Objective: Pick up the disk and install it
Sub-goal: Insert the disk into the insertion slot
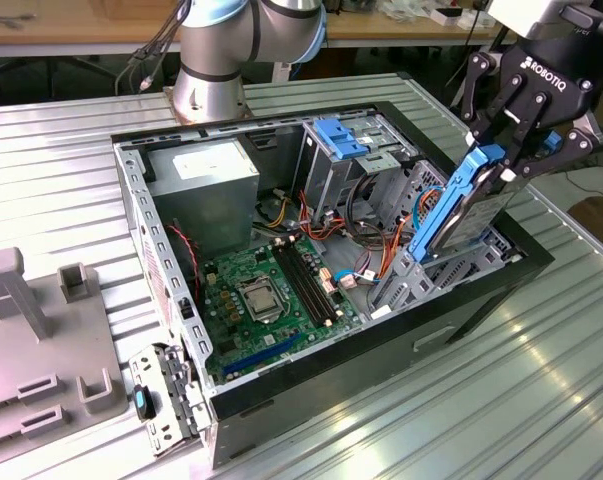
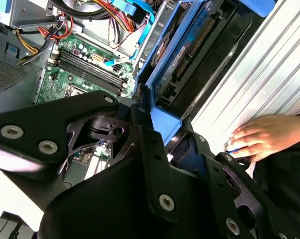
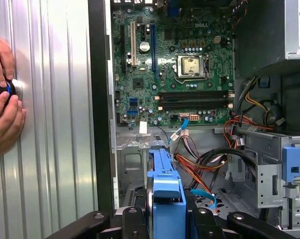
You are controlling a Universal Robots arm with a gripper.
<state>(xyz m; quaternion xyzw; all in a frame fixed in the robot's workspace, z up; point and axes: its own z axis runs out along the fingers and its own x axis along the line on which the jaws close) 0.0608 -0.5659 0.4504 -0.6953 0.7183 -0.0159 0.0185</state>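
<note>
Presently the black end effector (image 1: 511, 160) grips the blue-framed dark grey rectangular disk (image 1: 459, 215); disk tilted, lower end inside the open black computer case (image 1: 461, 322), near the ribbed metal table's (image 1: 551, 390) edge on the exterior view's right.

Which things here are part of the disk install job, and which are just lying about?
In the job: disk, gripper clamped on its top end, open computer case.
Lying about: grey fixture block at the exterior view's left, person's hand on the ribbed table.
</note>
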